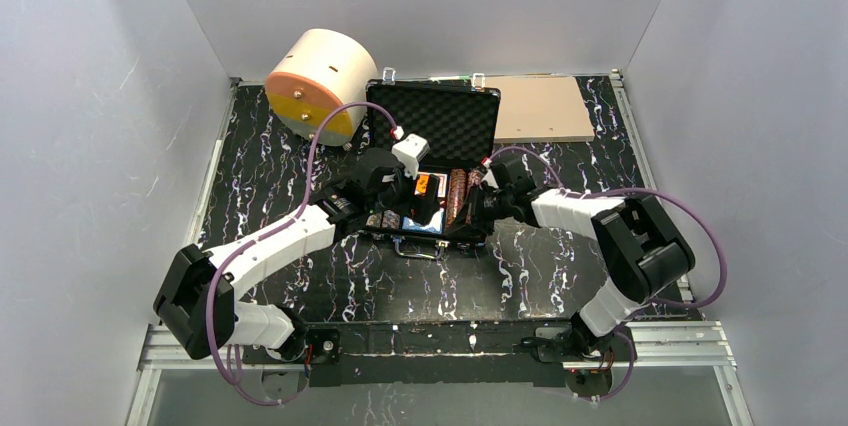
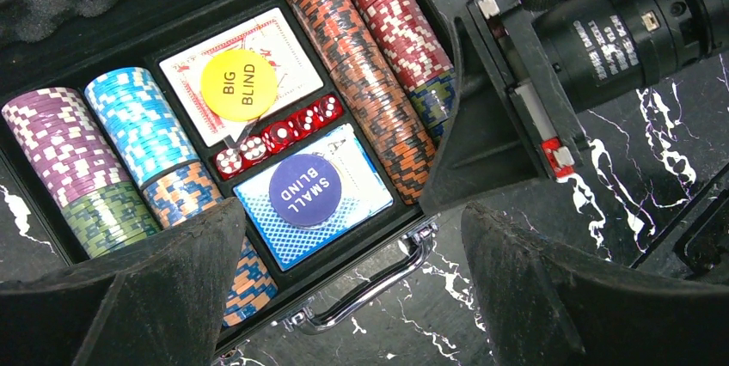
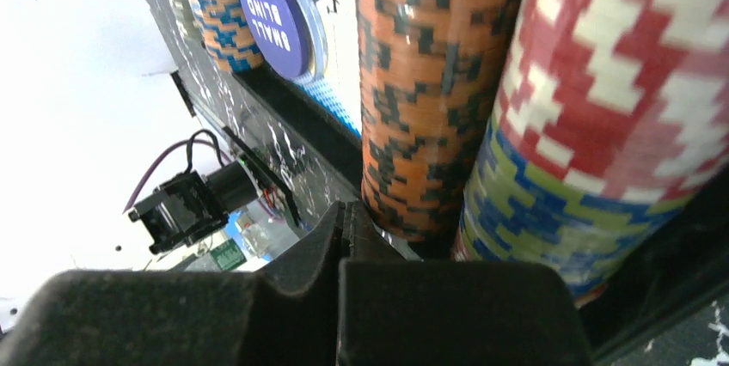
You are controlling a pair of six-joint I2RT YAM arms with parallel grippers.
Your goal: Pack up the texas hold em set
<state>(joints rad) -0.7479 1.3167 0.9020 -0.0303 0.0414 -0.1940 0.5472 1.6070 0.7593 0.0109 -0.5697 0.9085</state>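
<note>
The black briefcase (image 1: 435, 121) lies open mid-table with its foam lid raised. Its tray holds rows of striped chips (image 2: 370, 65), a red deck under a yellow BIG BLIND button (image 2: 238, 84), red dice (image 2: 279, 134) and a blue deck under a purple SMALL BLIND button (image 2: 304, 190). My left gripper (image 2: 351, 216) hangs open over the tray's front edge, above the silver handle (image 2: 370, 284), holding nothing. My right gripper (image 3: 346, 211) is shut and empty, its tips at the near end of the orange-black chip row (image 3: 421, 82), at the case's front right corner (image 1: 480, 208).
A big cream cylinder (image 1: 320, 81) with an orange-yellow face stands at the back left, close to the lid. A flat tan board (image 1: 540, 108) lies at the back right. White walls enclose the black marbled table (image 1: 270, 166).
</note>
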